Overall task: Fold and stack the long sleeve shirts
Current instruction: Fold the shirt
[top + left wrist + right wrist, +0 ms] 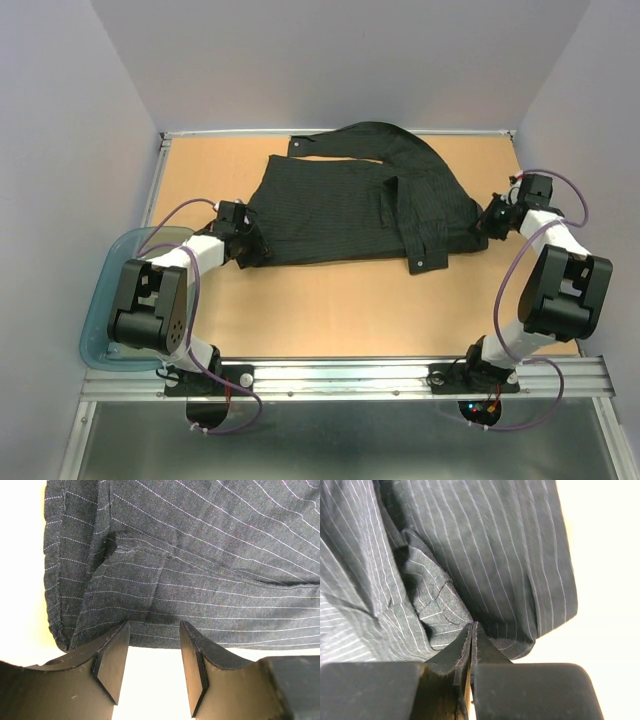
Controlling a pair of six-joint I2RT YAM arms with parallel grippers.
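Black shirt (340, 205) lies crosswise mid-frame; my right gripper (487, 222) pinches its right edge, left gripper (250, 242) spread at its left.

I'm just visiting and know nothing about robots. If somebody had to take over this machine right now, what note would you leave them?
Left gripper: jaws open, tips at the near-left hem of the black pinstriped shirt, not gripping it.
Right gripper: jaws shut, apparently pinching the shirt's right edge.
Shirt: lying on the table, one sleeve folded across the body, the other trailing along the far edge.
Done: partly folded at most.
Left: finish the folding, then stack. No other shirt is in view.
A blue-grey tub sits beside the left arm.
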